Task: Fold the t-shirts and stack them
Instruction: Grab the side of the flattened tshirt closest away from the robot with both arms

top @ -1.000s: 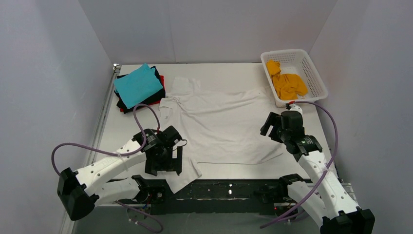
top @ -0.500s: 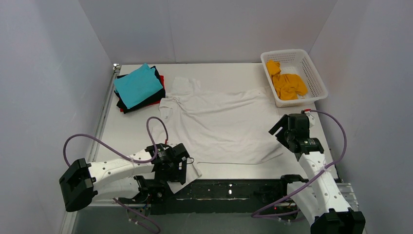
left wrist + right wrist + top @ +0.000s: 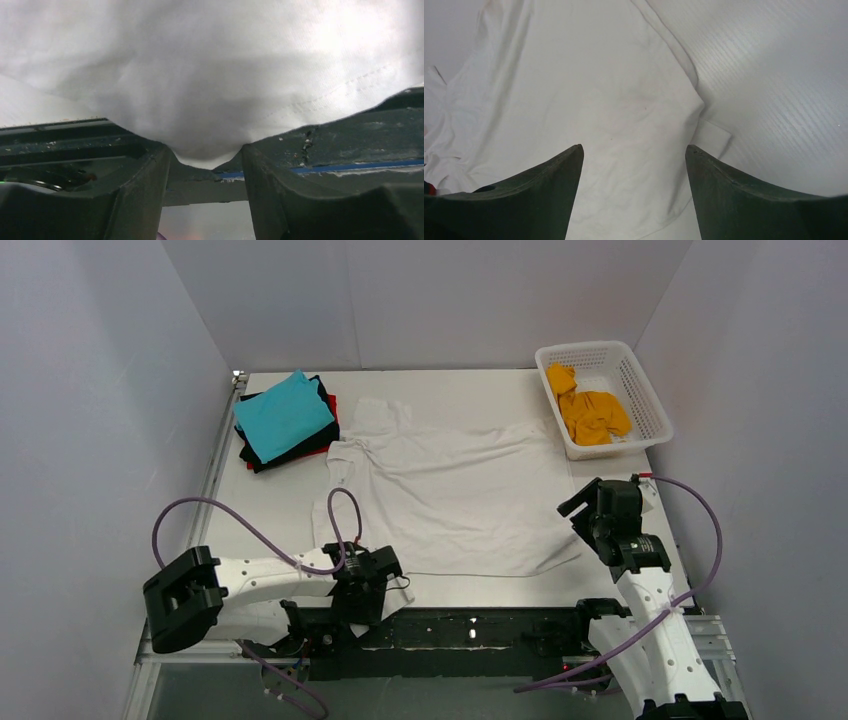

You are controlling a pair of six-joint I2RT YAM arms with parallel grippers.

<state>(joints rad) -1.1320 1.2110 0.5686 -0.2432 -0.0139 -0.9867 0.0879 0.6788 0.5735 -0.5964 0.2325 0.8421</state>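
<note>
A large white t-shirt [image 3: 450, 500] lies spread flat across the middle of the table. My left gripper [image 3: 378, 578] is low at its near left corner, by the table's front edge. In the left wrist view the white cloth [image 3: 200, 75] drapes over the tips of my left gripper [image 3: 205, 150] and sags into the gap; the jaws stand apart. My right gripper [image 3: 592, 512] is open and empty above the shirt's right hem [image 3: 589, 90]. A folded teal t-shirt [image 3: 283, 415] tops a stack with a black one [image 3: 300, 448]. An orange t-shirt [image 3: 592, 415] lies crumpled in the basket.
The white lattice basket [image 3: 645, 400] stands at the back right corner. The folded stack sits at the back left. The black mounting rail [image 3: 470, 625] runs along the near edge, and purple cables loop from both arms. Walls close in on three sides.
My left gripper has moved down toward the near edge and to the right, over the shirt's near left corner. My right gripper has drawn back to the right, still above the shirt's right edge.
</note>
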